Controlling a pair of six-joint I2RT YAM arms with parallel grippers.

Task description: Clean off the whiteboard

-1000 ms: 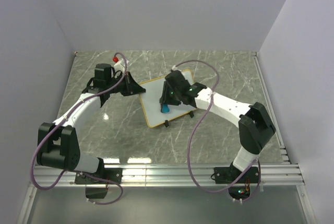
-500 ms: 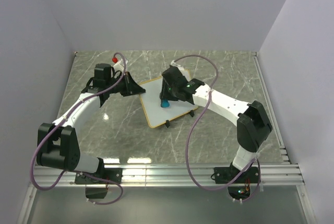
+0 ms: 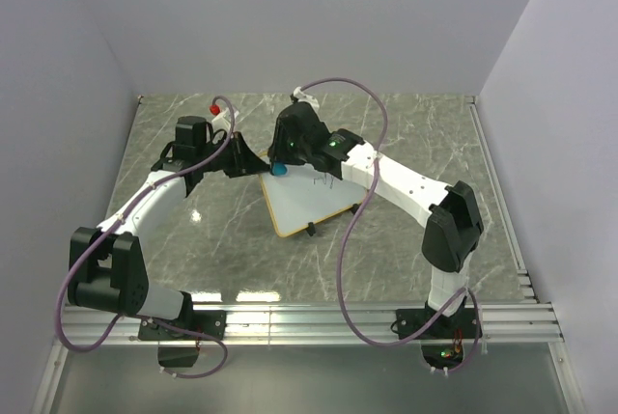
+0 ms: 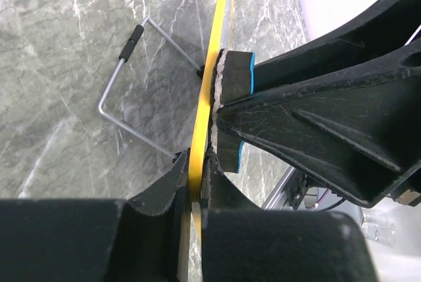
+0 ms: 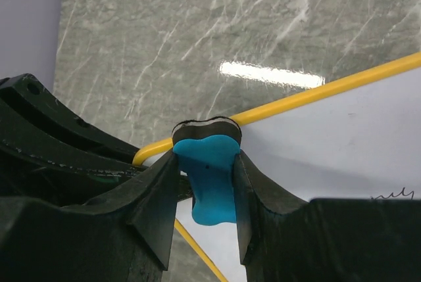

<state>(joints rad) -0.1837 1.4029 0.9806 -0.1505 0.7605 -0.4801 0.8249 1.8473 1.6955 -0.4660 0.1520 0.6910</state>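
The whiteboard [image 3: 311, 200] has a yellow-tan frame and lies tilted mid-table on small black feet. My left gripper [image 3: 253, 162] is shut on its far-left corner; the left wrist view shows the jaws [image 4: 195, 178] pinching the yellow frame edge [image 4: 210, 85]. My right gripper [image 3: 281, 165] is shut on the small blue eraser [image 3: 278, 170], whose dark felt presses on the board's corner right beside the left fingers. The right wrist view shows the eraser [image 5: 209, 170] between my fingers, the white board surface [image 5: 342, 137] and a faint black scribble [image 5: 395, 195] at the right.
The board's wire stand [image 4: 125, 108] shows behind it on the grey marble table [image 3: 415, 134]. A small red cap sits atop my left wrist. Grey walls close off three sides. A metal rail [image 3: 319, 317] runs along the near edge.
My right gripper has slid the eraser up and left across the board, from its lower middle to the far-left corner beside the left gripper. The left arm has held still.
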